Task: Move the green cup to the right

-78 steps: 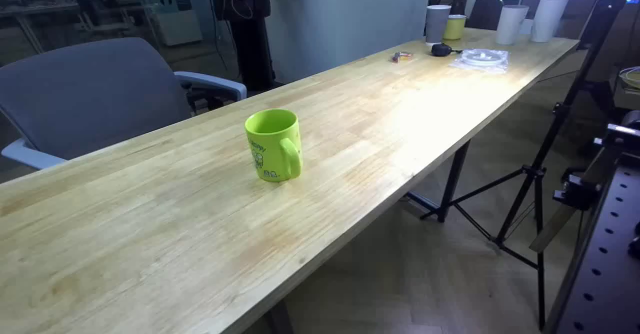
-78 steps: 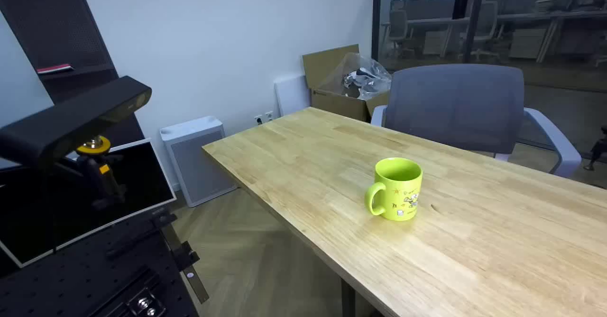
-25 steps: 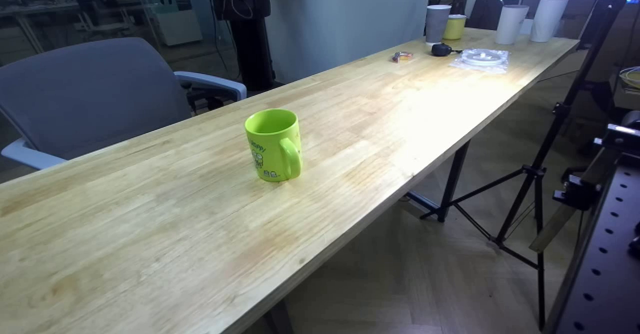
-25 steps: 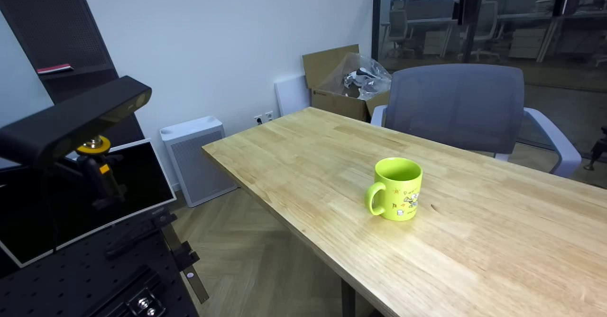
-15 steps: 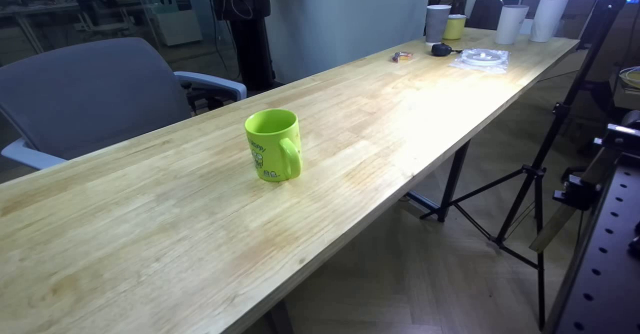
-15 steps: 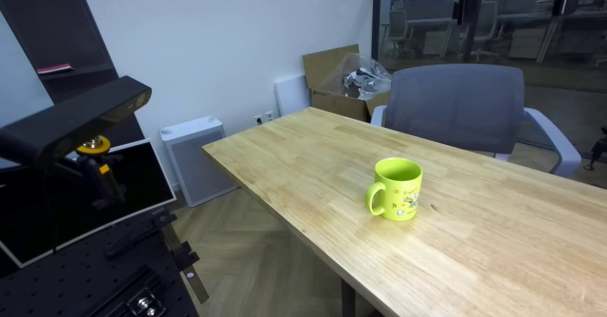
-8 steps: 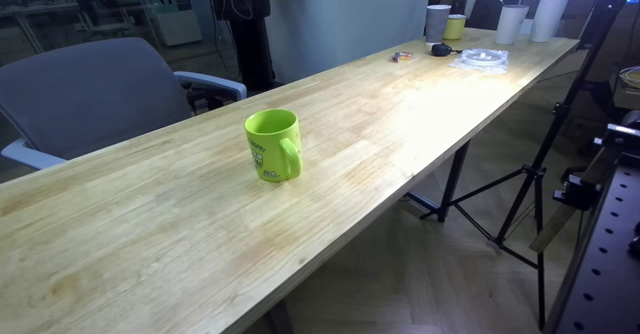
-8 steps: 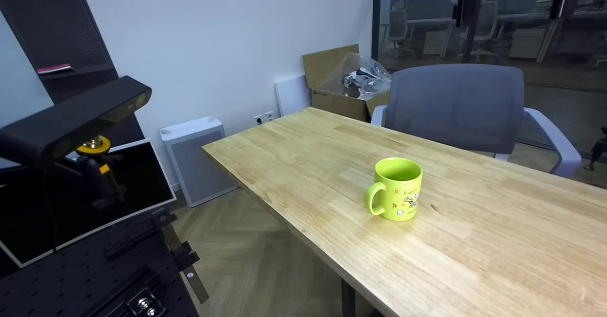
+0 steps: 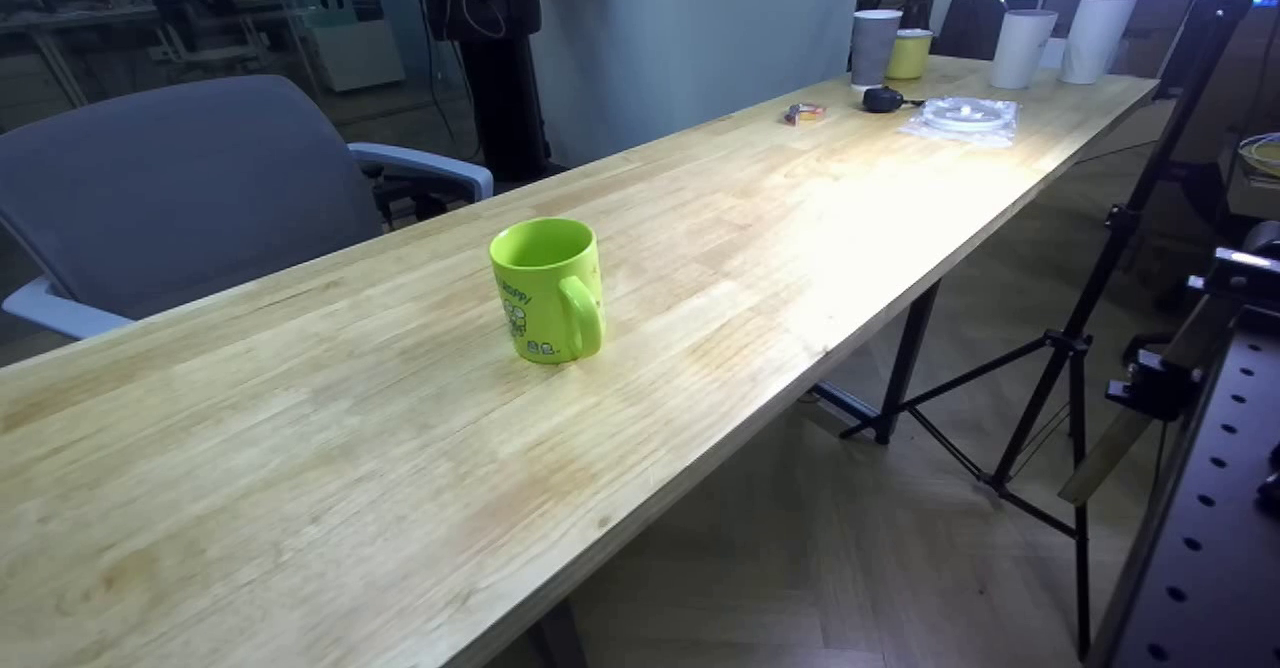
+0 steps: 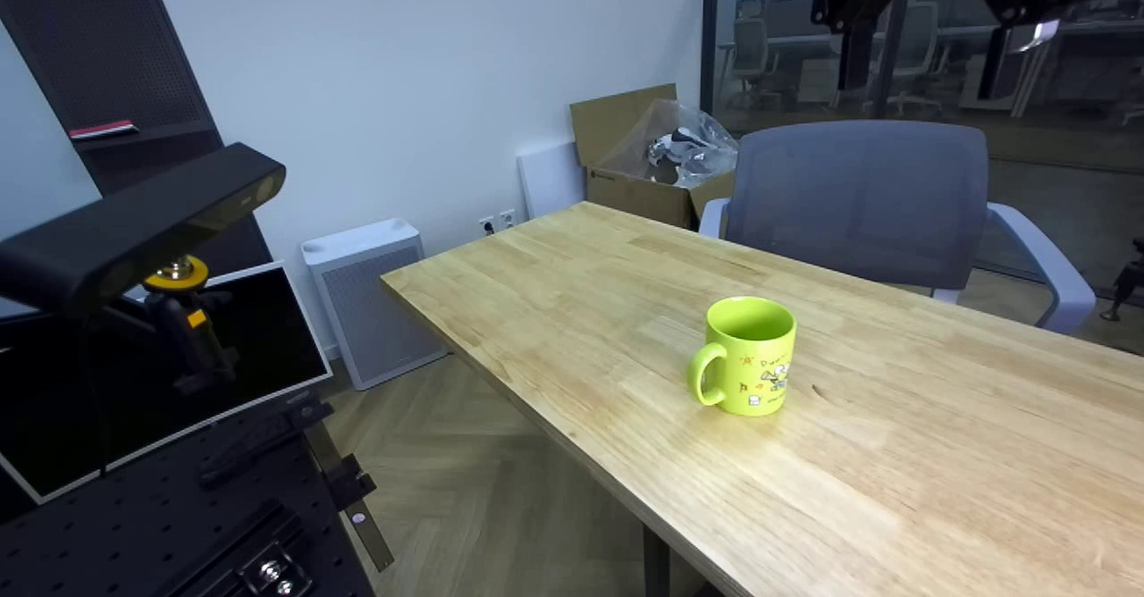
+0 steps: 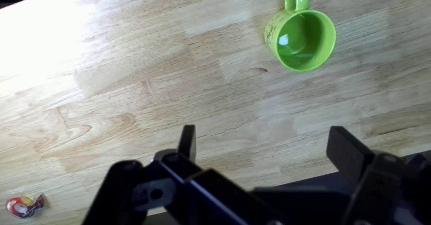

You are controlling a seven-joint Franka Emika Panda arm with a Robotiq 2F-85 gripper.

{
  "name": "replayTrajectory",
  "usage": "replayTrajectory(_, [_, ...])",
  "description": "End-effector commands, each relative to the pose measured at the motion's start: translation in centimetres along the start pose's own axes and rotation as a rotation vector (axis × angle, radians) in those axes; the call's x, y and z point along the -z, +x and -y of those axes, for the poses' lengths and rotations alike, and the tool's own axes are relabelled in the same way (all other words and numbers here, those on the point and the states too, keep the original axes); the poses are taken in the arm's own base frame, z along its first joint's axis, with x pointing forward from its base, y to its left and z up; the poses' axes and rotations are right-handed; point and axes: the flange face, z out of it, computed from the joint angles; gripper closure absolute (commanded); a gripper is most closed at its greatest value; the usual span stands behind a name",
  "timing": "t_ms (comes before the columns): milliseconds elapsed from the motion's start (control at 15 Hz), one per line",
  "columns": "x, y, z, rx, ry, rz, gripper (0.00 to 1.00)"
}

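Both exterior views slant down onto the counter (image 9: 300, 508) from nearby, facing roughly opposite ways along it and sharing the green cup (image 9: 540, 298) and chair (image 9: 190, 188). In an exterior view the gaze runs to a far white tumbler (image 9: 1098, 40); in an exterior view, to a wall (image 10: 429, 70). The wrist view looks steeply down past the gripper (image 11: 262, 129), onto the same green cup.
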Motion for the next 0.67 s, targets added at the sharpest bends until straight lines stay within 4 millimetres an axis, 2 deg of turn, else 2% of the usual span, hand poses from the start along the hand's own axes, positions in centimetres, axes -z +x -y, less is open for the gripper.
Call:
replayTrajectory(0, [-1.3,0.8,1.3,-0.003,0.046,0.011,0.0])
replayTrajectory(600, [-7.3,0.5,3.1,0.003,0.031,0.101,0.0])
